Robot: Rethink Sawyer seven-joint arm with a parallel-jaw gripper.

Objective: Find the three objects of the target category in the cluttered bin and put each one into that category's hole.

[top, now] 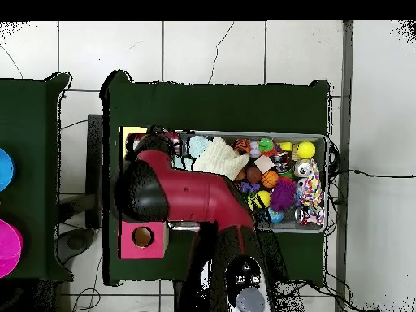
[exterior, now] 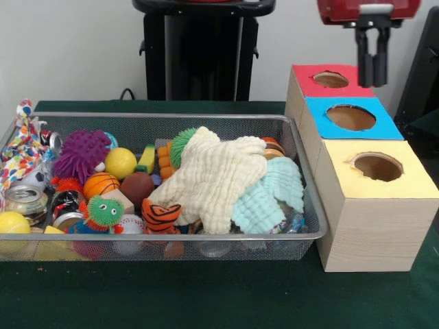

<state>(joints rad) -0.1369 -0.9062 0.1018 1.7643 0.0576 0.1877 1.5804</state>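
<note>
My gripper (exterior: 372, 83) hangs at the top right, over the near end of the row of boxes, away from the red-topped box (exterior: 309, 83) and its round hole (exterior: 330, 79). Its fingers stand close together and hold nothing. A blue-topped box (exterior: 322, 113) and a yellow-topped box (exterior: 343, 171) follow in a row toward the front, each with its own hole. The wire mesh bin (exterior: 206, 118) to their left is full of clutter: a cream cloth (exterior: 212, 175), a mint cloth (exterior: 271, 195), a purple spiky ball (exterior: 81, 154), a yellow ball (exterior: 121, 162) and a small basketball (exterior: 100, 184). In the overhead view the red arm (top: 191, 195) hides the gripper.
Also in the bin are a brown ball (exterior: 137, 186), a tiger-striped toy (exterior: 160, 214), a green spiky toy with eyes (exterior: 103, 211), a metal can (exterior: 25, 200) and a patterned cloth (exterior: 17, 147) over the left rim. The overhead view shows only the red box (top: 143, 236) and a bit of the yellow box of the row.
</note>
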